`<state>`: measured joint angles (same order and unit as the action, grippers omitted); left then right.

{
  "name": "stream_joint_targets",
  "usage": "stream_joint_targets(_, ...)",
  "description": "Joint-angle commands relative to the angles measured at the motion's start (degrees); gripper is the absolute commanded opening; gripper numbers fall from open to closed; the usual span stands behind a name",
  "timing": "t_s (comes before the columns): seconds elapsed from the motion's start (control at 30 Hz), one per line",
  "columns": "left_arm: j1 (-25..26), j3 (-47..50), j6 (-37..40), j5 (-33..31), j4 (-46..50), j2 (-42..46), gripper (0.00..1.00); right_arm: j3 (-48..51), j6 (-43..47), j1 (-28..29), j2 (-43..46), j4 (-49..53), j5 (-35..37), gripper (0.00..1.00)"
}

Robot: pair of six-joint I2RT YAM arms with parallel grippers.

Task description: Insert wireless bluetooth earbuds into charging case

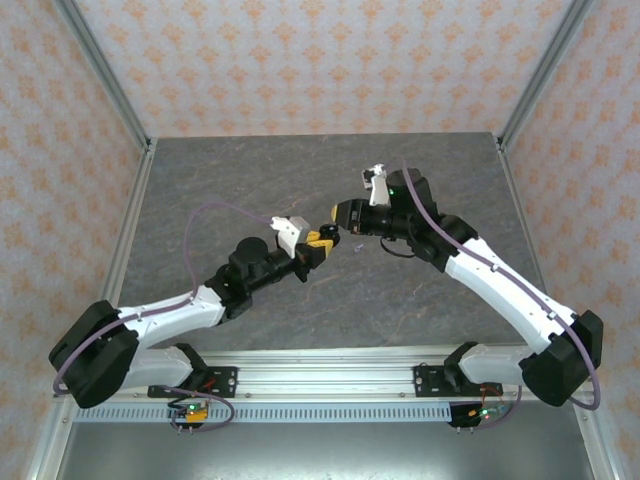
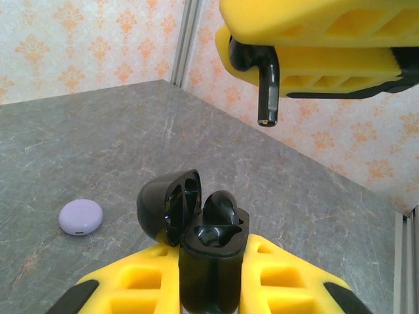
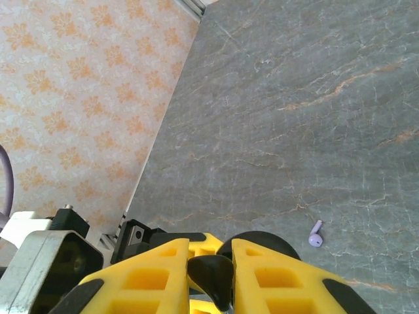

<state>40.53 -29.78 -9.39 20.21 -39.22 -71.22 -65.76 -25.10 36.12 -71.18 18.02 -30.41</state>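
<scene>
My left gripper (image 2: 209,254) is shut on a black charging case (image 2: 211,261), held upright above the table with its lid (image 2: 163,204) swung open to the left. One black earbud (image 2: 224,204) sits in the case's far slot. My right gripper (image 3: 211,254) is shut on a second black earbud (image 2: 266,88), which hangs stem down just above and to the right of the open case. In the top view both grippers, left (image 1: 321,241) and right (image 1: 334,214), meet at mid-table. A pale lilac earbud (image 3: 316,234) lies loose on the table.
A round lilac puck (image 2: 80,216) rests on the grey marbled table (image 1: 250,180), left of the case in the left wrist view. The lilac earbud (image 1: 357,247) lies just right of the grippers. Patterned walls and metal posts enclose the table.
</scene>
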Motion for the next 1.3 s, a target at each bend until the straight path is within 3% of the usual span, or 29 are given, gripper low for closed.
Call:
stream_joint_targets(0.0,0.6,-2.4,-0.5,0.7,-2.4,-0.7,0.06,-2.4,2.3,0.9,-0.6,0.6,2.2,0.2)
stream_joint_targets(0.4,0.7,-4.0,-2.0,1.7,-1.6,-1.8,0.06,-3.3,5.1,2.2,-1.9,3.6,6.5,0.2)
stream_joint_targets(1.27,0.7,-6.2,-7.0,0.0,2.0,-1.5,0.06,-3.0,6.5,3.1,-3.0,5.3,7.2,0.21)
